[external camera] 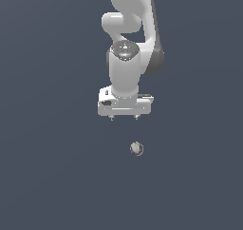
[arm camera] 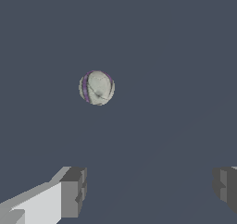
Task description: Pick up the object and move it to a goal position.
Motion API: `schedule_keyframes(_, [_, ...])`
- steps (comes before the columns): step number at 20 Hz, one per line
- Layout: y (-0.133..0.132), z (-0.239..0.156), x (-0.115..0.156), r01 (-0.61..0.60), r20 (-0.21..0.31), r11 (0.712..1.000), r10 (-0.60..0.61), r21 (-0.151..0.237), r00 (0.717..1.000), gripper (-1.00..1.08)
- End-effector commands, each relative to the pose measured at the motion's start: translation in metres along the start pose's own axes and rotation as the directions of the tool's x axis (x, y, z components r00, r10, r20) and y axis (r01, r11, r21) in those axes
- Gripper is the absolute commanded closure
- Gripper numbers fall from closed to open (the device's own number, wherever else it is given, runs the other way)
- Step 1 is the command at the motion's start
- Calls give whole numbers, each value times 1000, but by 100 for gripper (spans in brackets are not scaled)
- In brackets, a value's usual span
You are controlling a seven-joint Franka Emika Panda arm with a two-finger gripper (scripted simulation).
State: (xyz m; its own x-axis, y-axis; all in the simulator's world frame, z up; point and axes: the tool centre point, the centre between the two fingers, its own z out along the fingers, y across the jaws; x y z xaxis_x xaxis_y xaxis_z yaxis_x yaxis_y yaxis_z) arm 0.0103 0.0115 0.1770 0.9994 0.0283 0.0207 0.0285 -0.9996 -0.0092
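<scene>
The object [external camera: 136, 148] is a small roundish ball, mottled grey-beige with a purple band, lying on the dark grey floor. In the wrist view the object [arm camera: 96, 87] lies ahead of the fingers and apart from them. My gripper [external camera: 124, 117] hangs above the ball in the exterior view, a little toward that view's left of it. The gripper [arm camera: 150, 190] is open, with a wide gap between its two grey fingertips [arm camera: 74, 190] and nothing between them.
The white arm [external camera: 128, 43] rises behind the gripper toward the top of the exterior view. A flat dark grey surface [external camera: 57, 177] spreads all around.
</scene>
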Motion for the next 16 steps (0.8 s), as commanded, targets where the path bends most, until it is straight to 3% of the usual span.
schedule_keyframes(1, [0, 0, 0, 0, 0, 1000, 0, 0, 1000, -92])
schedule_keyframes(10, [-32, -4, 11, 30, -29, 999, -30, 14, 999, -92])
schedule_keyframes(16, [-32, -4, 11, 40, -28, 999, -40, 12, 999, -92])
